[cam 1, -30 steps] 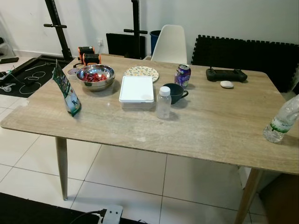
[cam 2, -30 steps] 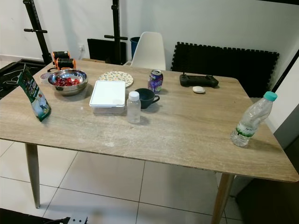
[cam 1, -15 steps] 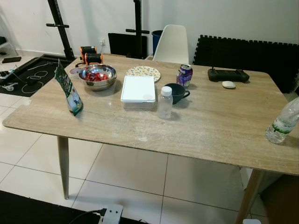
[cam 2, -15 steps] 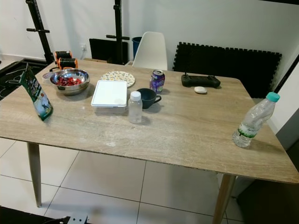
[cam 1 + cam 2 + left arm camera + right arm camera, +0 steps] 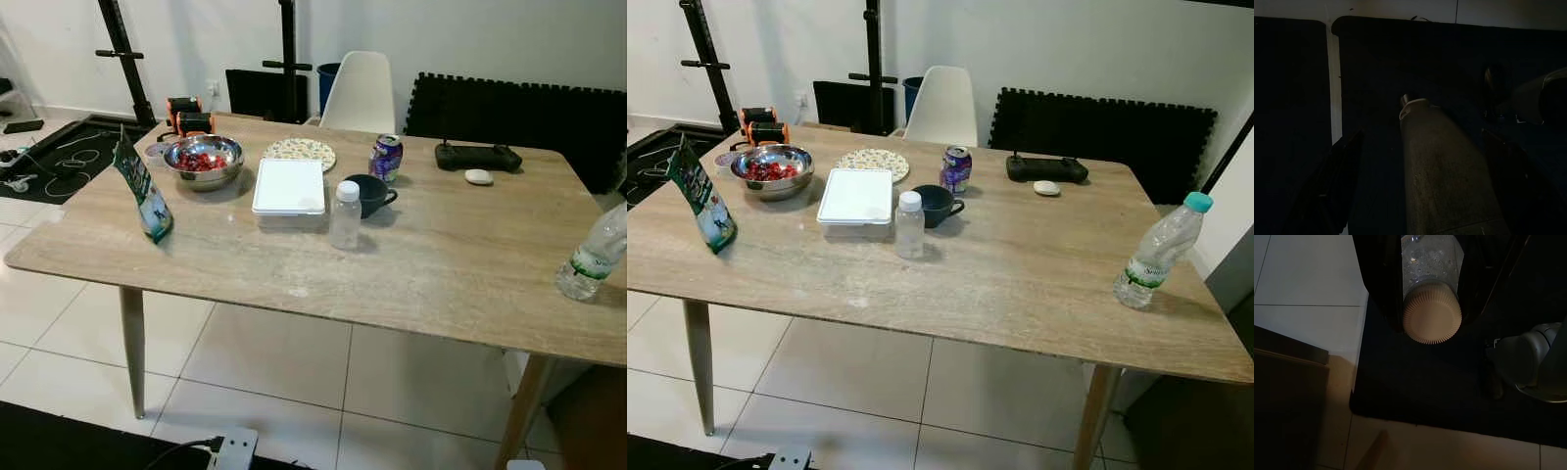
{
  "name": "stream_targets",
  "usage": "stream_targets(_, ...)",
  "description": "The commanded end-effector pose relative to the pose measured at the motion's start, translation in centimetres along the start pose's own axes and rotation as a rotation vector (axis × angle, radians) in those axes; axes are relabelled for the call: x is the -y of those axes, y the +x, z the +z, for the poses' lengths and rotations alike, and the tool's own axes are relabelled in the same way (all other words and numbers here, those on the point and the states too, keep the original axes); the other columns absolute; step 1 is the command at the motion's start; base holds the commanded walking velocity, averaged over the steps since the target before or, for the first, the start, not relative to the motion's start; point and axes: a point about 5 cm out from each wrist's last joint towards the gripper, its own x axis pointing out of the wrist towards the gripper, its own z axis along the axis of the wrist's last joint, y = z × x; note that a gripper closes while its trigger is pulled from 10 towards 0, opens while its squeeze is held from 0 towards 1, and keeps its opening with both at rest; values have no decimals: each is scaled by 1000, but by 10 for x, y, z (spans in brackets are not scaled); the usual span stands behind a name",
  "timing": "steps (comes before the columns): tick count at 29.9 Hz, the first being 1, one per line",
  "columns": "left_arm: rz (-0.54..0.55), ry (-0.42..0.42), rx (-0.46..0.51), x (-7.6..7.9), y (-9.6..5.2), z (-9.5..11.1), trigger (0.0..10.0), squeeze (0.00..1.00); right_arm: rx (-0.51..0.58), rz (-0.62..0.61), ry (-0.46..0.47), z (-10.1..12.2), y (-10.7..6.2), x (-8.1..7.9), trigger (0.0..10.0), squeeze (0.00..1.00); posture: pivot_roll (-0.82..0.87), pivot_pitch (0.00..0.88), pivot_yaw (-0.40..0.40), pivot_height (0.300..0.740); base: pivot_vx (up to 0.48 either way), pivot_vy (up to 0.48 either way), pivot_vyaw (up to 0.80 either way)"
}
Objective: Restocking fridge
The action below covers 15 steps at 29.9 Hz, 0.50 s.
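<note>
The right gripper (image 5: 1432, 264) pinches a clear bottle with a beige ribbed cap (image 5: 1432, 318), cap end pointing down past its fingertips over a dark mat. The left gripper (image 5: 1420, 161) is open and empty. The table (image 5: 1019, 264) stands ahead.

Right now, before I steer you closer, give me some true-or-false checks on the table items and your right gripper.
1. The steel bowl holds red food. True.
2. The white container stands open. False: its lid is on.
3. The small clear bottle stands just in front of the dark mug. True.
4. The soda can lies on its side. False: it stands upright.
5. The right gripper is empty. False: a cream-capped bottle sits between its fingers.
</note>
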Motion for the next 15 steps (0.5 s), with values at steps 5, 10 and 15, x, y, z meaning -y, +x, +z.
stream_targets(5, 5, 6, -18, -3, -1, -4, 10000, 0, -5, -6, 4, -1, 0, 0, 10000, 0, -44, 0, -41, 740, 0, 0, 0)
stream_targets(10, 6, 5, -15, -4, -1, -2, 10000, 0, -5, -4, 7, 0, 0, -2, 10000, 0, -45, 0, -38, 740, -196, 0, 0)
stream_targets(15, 8, -4, -10, -4, 0, 0, 10000, 0, -4, -5, 13, 2, 1, -2, 10000, 0, -51, 0, -35, 740, -244, 0, 0)
